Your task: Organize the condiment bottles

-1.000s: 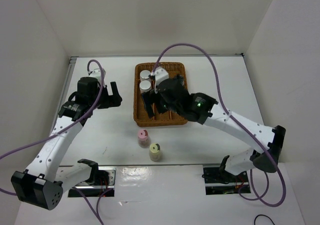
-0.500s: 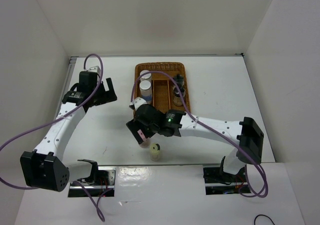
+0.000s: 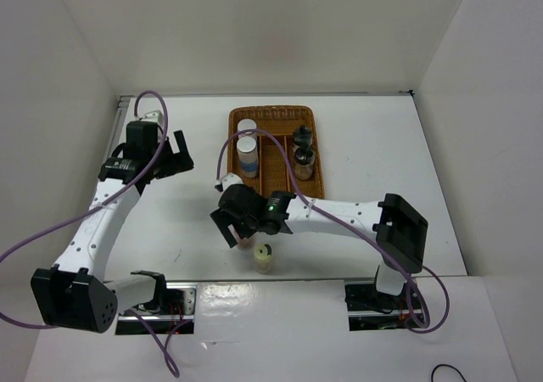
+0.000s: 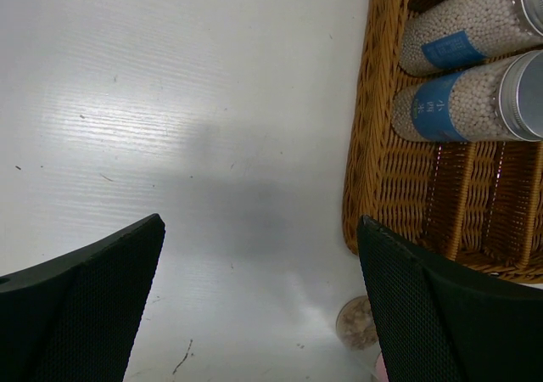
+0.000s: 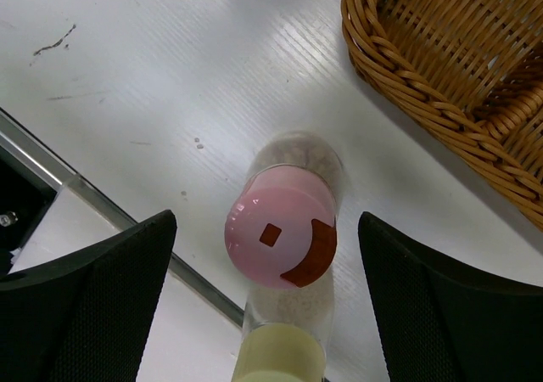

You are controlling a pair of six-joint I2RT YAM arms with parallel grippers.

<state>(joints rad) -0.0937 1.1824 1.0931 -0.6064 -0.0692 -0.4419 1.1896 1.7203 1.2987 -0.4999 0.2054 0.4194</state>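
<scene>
Crowded by yellow-capped bottle just beside, wicker basket near. Straddling upright pink-capped bottle with right jaws wide, not touching; left jaws wide, empty.

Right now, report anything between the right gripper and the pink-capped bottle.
Nothing visible: the right gripper hangs open over the upright pink-capped bottle, bare table either side. The yellow-capped bottle stands close beside it.

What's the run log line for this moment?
right gripper: open above pink-capped bottle | left gripper: open, empty | yellow-capped bottle: on table
</scene>
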